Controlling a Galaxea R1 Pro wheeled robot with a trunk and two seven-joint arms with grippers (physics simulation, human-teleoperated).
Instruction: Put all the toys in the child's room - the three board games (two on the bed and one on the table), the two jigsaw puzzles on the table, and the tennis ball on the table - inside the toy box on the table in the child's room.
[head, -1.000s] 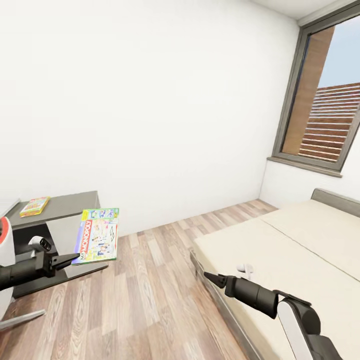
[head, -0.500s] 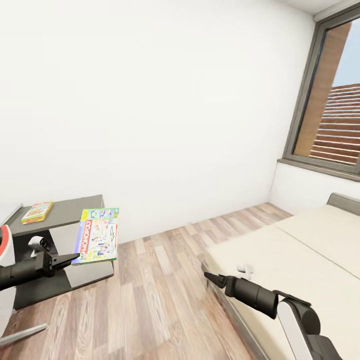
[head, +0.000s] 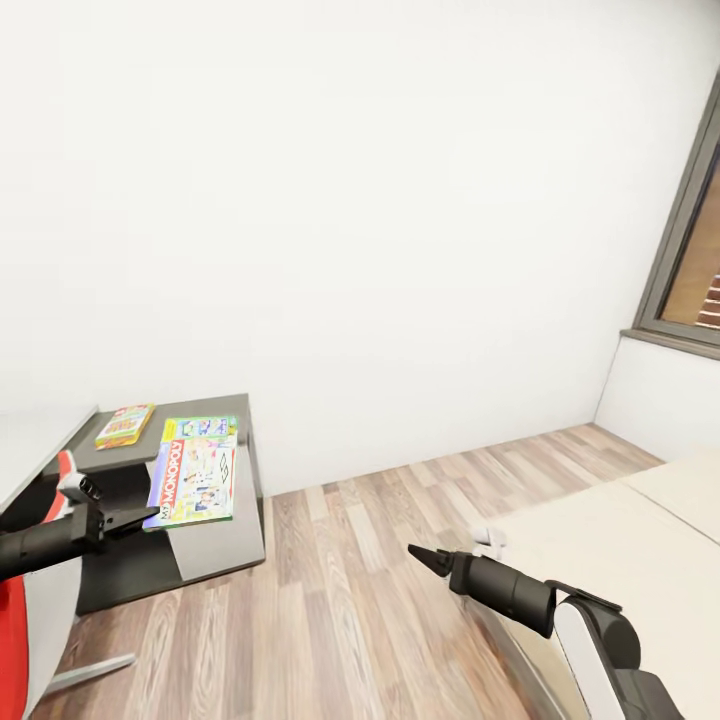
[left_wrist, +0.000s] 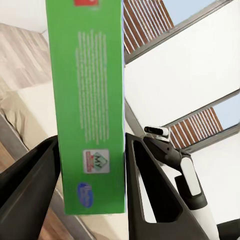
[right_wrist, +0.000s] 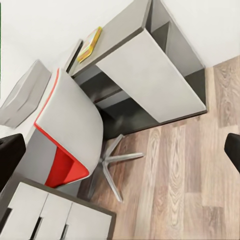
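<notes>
Camera panned left; Monopoly box (head: 193, 485) gripped.

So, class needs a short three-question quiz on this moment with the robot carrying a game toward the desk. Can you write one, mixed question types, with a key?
1. True or false: the left gripper is shut on the Monopoly box.
2. The right gripper holds: A) a ball B) nothing C) a puzzle
3. What lies on the dark grey side section of the desk?

Key: 1 true; 2 B; 3 a small yellow and red game box.
</notes>
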